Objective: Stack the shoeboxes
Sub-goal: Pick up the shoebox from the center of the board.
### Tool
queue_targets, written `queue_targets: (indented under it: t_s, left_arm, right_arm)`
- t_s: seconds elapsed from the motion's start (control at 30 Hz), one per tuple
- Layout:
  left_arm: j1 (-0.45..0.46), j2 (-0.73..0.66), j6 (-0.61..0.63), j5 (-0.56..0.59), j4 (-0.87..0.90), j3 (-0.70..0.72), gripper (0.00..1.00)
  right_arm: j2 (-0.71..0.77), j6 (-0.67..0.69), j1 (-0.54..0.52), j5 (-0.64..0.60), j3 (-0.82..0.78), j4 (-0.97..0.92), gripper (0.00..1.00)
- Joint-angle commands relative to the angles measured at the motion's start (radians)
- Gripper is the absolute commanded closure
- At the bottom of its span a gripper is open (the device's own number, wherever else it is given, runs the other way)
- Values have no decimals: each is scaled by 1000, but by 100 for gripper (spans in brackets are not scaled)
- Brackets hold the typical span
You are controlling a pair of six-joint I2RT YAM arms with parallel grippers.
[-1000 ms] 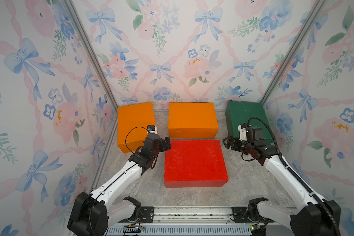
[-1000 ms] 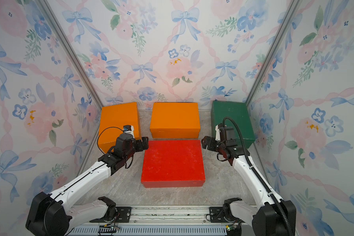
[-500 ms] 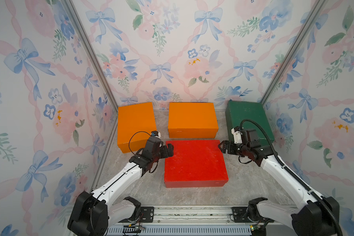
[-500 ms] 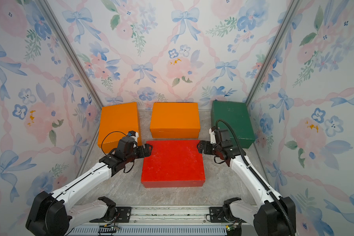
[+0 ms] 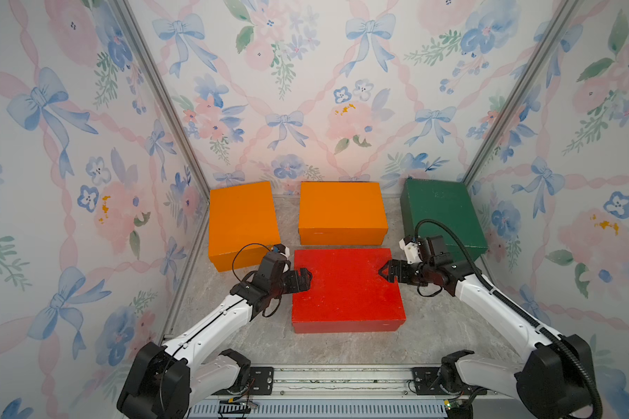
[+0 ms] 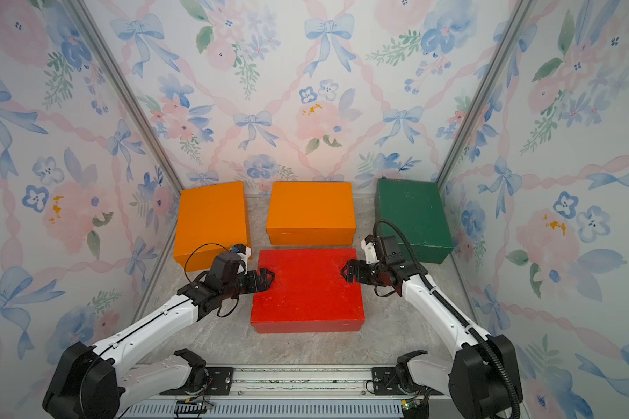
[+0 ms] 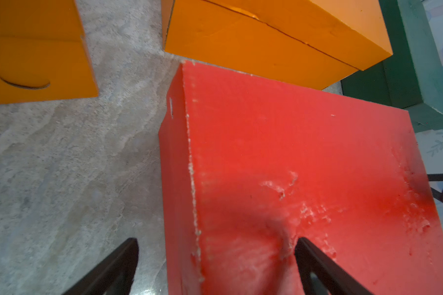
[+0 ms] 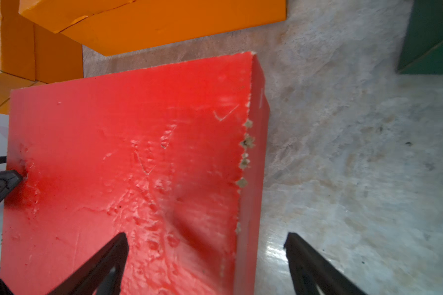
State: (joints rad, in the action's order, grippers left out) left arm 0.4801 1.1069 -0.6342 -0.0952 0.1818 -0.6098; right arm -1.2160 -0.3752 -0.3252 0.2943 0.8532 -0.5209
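Four shoeboxes lie on the grey floor. The red one (image 5: 345, 286) (image 6: 305, 290) is in front. Behind it stand an orange one (image 5: 240, 221) at the left, an orange one (image 5: 342, 210) in the middle and a dark green one (image 5: 440, 214) at the right. My left gripper (image 5: 302, 279) (image 7: 215, 255) is open and straddles the red box's left top edge, one finger over the lid, one beside the wall. My right gripper (image 5: 387, 272) (image 8: 205, 245) is open and straddles the right top edge the same way. Neither holds anything.
Floral walls close in on three sides, tight against the left orange box and the green box (image 6: 411, 214). A metal rail (image 5: 342, 377) with both arm bases runs along the front. Wide stretches of bare floor (image 5: 447, 326) flank the red box.
Both grippers have moved inward and toward the front, from beside the red box's back corners to over its left and right edges. The boxes have not moved.
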Motion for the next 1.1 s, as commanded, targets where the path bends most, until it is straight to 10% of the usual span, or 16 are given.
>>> queue_targets:
  t_s: [0.0, 1.07]
  left_arm:
    - [10, -20, -20, -24, 12, 26, 2]
    - [70, -15, -88, -57, -20, 61, 5]
  right_arm:
    - [6, -20, -26, 22, -24, -26, 5]
    - [16, -76, -63, 57, -99, 21, 24]
